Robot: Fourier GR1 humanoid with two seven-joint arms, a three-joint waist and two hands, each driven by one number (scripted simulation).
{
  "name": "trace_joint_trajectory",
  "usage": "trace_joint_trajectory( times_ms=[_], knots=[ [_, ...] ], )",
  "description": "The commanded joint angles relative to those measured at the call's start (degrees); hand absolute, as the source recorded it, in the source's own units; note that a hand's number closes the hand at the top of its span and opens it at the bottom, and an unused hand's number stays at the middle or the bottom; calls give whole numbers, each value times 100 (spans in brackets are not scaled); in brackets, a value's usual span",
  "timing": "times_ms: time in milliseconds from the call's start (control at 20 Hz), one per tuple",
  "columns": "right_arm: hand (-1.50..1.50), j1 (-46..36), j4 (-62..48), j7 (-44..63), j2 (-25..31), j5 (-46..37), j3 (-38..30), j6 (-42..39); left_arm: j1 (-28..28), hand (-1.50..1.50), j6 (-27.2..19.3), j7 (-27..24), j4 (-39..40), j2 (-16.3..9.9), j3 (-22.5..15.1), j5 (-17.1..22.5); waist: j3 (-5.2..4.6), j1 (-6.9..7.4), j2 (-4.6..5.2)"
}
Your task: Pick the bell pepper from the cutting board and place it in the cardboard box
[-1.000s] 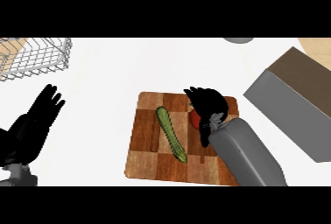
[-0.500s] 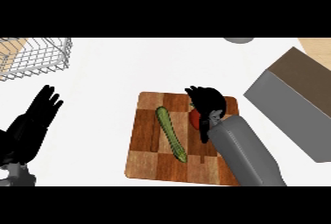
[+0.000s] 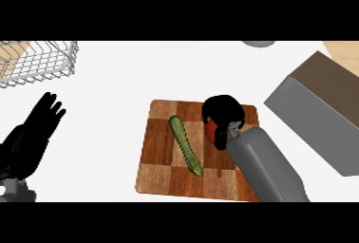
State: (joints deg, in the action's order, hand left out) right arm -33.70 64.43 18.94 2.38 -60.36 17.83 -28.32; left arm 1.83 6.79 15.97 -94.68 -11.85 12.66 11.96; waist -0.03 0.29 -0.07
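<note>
Head view shows little change from a second ago: right hand point(image 3: 223, 114) has just curled around the pepper point(image 3: 211, 129) on the board point(image 3: 161, 166), not yet lifted toward the box point(image 3: 316, 128); left hand point(image 3: 35, 128) rests with fingers straight.

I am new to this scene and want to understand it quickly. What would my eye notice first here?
First, the right hand curled over the red bell pepper on the wooden cutting board at the centre, beside a long green cucumber. Next, the big grey-sided cardboard box at the right. The left hand rests open at the left edge, below a wire basket.
</note>
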Motion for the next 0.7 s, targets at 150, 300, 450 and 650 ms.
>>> trace_joint_trajectory(
  times_ms=[150,300,450,650],
  knots=[
    [150,201,-129,-223,-176,-296,-72,422,-113,0,162,-190,84,22,105,33,3,-7,7],
    [150,1136,999,236,-211,-215,94,186,180,0,-159,-110,300,143,-66,-287,2,-74,-3],
    [150,1800,1853,282,26,-138,78,151,499,0,70,39,538,-199,238,8,1,-116,-7],
    [150,1954,2466,480,294,-472,72,271,39,0,-17,231,-134,90,-44,-58,3,-51,-7]
  ],
)
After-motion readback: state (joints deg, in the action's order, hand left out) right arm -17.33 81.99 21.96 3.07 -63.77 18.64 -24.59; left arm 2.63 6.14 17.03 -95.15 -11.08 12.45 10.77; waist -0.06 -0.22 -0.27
